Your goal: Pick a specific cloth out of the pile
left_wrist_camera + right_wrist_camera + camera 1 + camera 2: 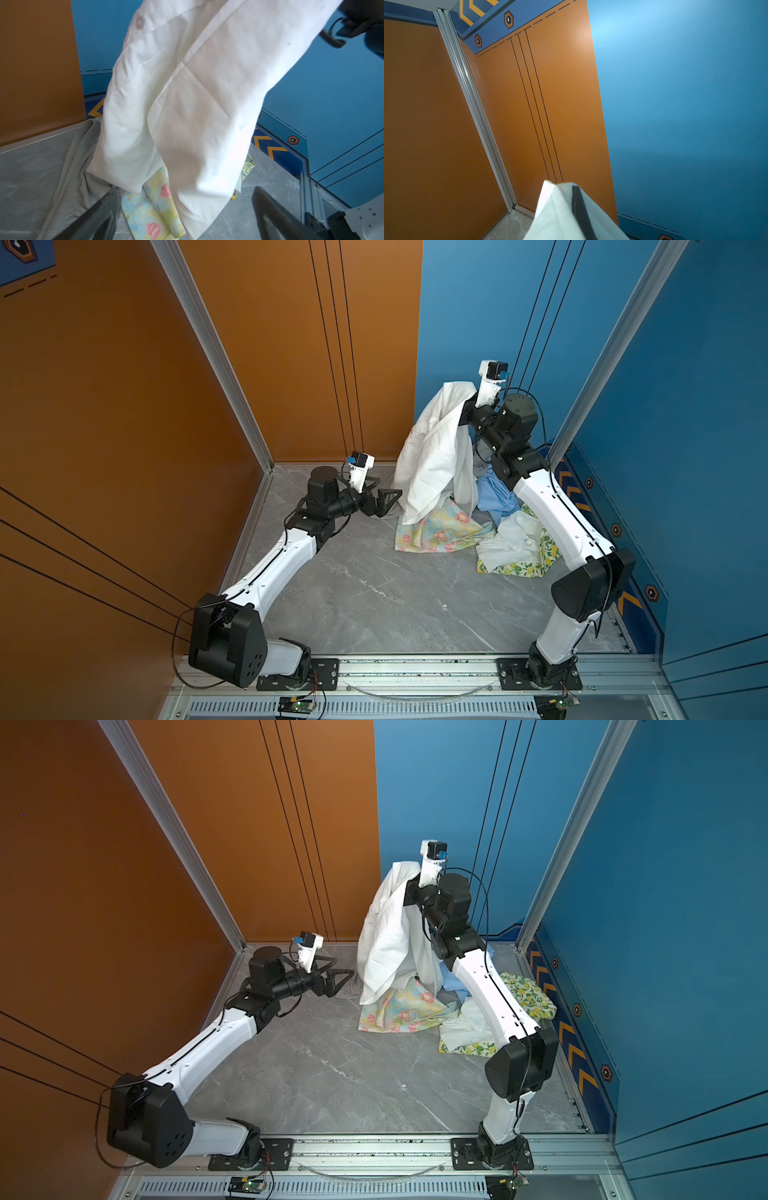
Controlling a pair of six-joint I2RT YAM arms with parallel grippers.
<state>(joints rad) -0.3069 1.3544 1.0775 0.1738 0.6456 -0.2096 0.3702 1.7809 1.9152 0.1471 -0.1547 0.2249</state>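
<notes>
The cloth (436, 448), a plain white shirt, hangs in long folds from my right gripper (571, 191), which is shut on its top edge high at the back. White fabric drapes over the dark fingers (579, 207). The shirt's lower end hangs free above the pile (498, 522) of floral, light blue and lemon-print garments. My left gripper (388, 487) is low at the shirt's left edge with its jaws wide open and holds nothing. In the left wrist view the cloth (187, 104), with a button near its top, hangs just ahead of the left gripper (187, 190).
A grey garment (72, 166) lies on the marble floor (374, 593) under the left gripper. The floral cloth (432, 531) spreads out toward the front. Orange wall (124, 406) on the left, blue wall (685, 406) on the right. The right arm (552, 510) reaches over the pile.
</notes>
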